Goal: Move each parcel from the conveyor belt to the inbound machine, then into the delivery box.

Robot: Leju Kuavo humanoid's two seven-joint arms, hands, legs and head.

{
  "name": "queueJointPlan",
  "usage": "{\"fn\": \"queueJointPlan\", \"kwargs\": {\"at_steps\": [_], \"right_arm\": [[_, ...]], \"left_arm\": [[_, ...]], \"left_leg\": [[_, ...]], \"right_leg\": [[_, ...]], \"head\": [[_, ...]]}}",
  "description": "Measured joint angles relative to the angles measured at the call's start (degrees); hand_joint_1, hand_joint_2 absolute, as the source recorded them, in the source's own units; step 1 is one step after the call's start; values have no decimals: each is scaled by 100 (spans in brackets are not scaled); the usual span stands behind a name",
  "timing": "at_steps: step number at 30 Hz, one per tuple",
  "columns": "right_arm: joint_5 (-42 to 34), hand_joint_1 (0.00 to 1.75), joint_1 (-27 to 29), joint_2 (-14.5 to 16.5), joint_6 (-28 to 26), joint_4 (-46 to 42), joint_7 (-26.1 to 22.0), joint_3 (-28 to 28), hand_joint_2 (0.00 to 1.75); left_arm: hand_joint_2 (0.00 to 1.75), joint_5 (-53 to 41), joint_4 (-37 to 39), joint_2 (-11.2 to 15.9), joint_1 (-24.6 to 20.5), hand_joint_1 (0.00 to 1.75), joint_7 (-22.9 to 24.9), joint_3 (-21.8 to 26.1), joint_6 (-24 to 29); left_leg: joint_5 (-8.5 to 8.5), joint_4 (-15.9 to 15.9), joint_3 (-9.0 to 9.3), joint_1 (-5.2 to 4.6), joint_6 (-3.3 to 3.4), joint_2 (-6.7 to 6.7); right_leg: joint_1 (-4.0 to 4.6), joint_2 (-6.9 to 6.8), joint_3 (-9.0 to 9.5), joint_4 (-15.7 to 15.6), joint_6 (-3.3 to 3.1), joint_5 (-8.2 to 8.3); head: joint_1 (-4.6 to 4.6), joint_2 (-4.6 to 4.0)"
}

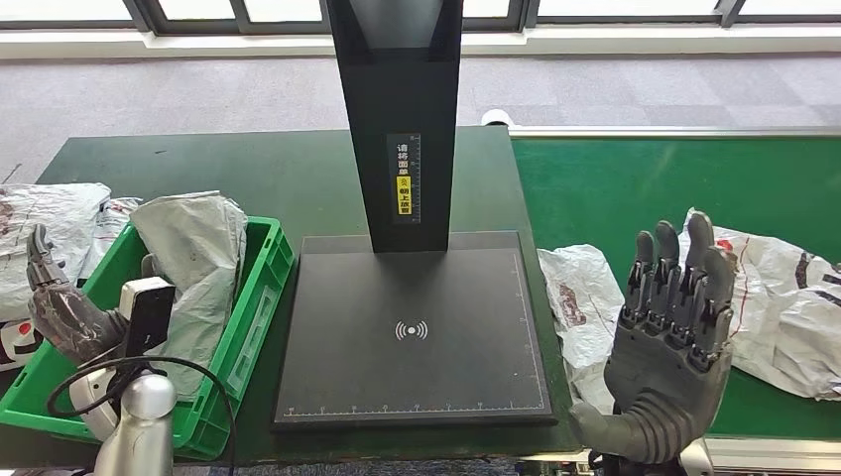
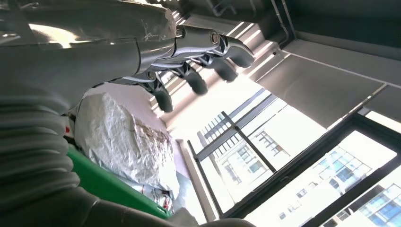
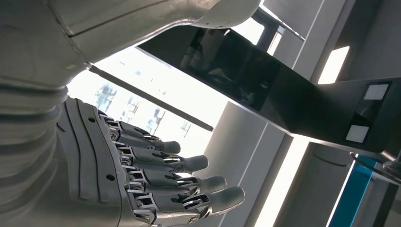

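A grey parcel (image 1: 198,268) lies in the green delivery box (image 1: 260,297) at the left; the white parcels left of the box appear in the left wrist view. My left hand (image 1: 60,302) is raised over the box's left side, fingers apart, holding nothing. The black inbound machine plate (image 1: 417,327) in the middle is bare. Two white parcels lie on the green conveyor belt (image 1: 615,178): one (image 1: 580,297) by its left edge, one (image 1: 783,297) at the right. My right hand (image 1: 674,327) stands upright between them, fingers extended and empty.
The machine's black column (image 1: 397,109) rises behind the plate. More white parcels (image 1: 50,238) are heaped on the table left of the box. A cable (image 1: 119,382) loops near my left wrist.
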Motion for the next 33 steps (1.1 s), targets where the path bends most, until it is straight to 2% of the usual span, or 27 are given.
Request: {"fn": "queueJointPlan", "kwargs": {"at_steps": [4,13,19,22,25,28,30,33], "right_arm": [[-24,0,-5,-7,-9,46,-13,0,175],[-21,0,41,-78,-134,182,-2,-4,175],[223,0,110,-104,-314,451,476,-264,175],[823,0,163,-102,-575,666,828,-482,175],[1546,0,367,-88,-889,875,1213,-798,175],[2354,0,604,-44,-1128,972,1687,-1159,175],[2658,0,717,-3,-1156,1016,1914,-1408,175],[3004,0,816,55,-1152,1096,2189,-1727,175]], "left_arm": [[0,407,-229,-124,141,0,-262,14,0],[0,670,-550,-279,328,0,-416,45,1],[0,1879,-973,-490,620,0,-1074,86,1],[0,2872,-1294,-570,886,0,-1347,-60,-134],[0,4268,-1665,-557,1301,0,-1446,-639,-863],[0,5347,-1896,-423,1595,0,-1310,-1436,-2069],[0,5675,-1966,-330,1702,0,-1234,-1874,-2608],[0,5720,-2044,-250,1809,0,-1223,-2298,-3004]], "left_leg": [[-1,1,-5,0,2,0],[-1,1,-9,0,1,0],[-2,1,-17,1,2,-3],[-5,2,-16,0,4,0],[-11,6,-20,-1,12,-7],[-16,8,-29,-1,19,-17],[-18,8,-32,-1,17,-13],[-22,9,-27,-2,16,-4]], "right_leg": [[0,0,-4,-1,1,-1],[5,-1,-9,-1,1,-1],[2,-2,-18,-1,3,-3],[0,2,-23,-3,4,-3],[0,-2,-29,-5,13,-11],[-1,-13,-23,-5,23,-18],[-1,-9,-22,-5,23,-17],[-2,0,-24,-5,23,-17]], "head": [[-1,0],[0,0],[-1,0],[-2,0],[-2,0],[-1,0],[0,0],[-1,0]]}}
